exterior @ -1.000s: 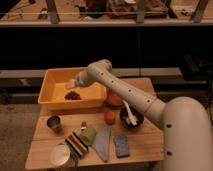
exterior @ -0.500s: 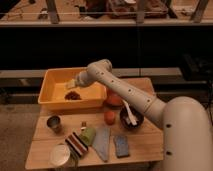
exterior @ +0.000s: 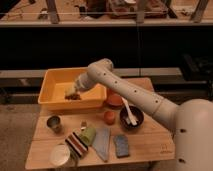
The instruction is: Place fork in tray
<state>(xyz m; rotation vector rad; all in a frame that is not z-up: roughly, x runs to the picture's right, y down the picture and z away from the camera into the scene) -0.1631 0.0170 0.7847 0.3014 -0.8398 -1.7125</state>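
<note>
A small dark brown heap lies low inside the deep yellow-orange plastic tray (exterior: 55,104), right of its centre and near the front wall. It lies directly under the gripper (exterior: 73,93). Whether the gripper holds it, or how wide it stands, cannot be told. The tray's left half is bare floor. The tray occupies the upper left of the light wooden table (exterior: 150,144), its front rim just behind a small metal cup (exterior: 54,123).
</note>
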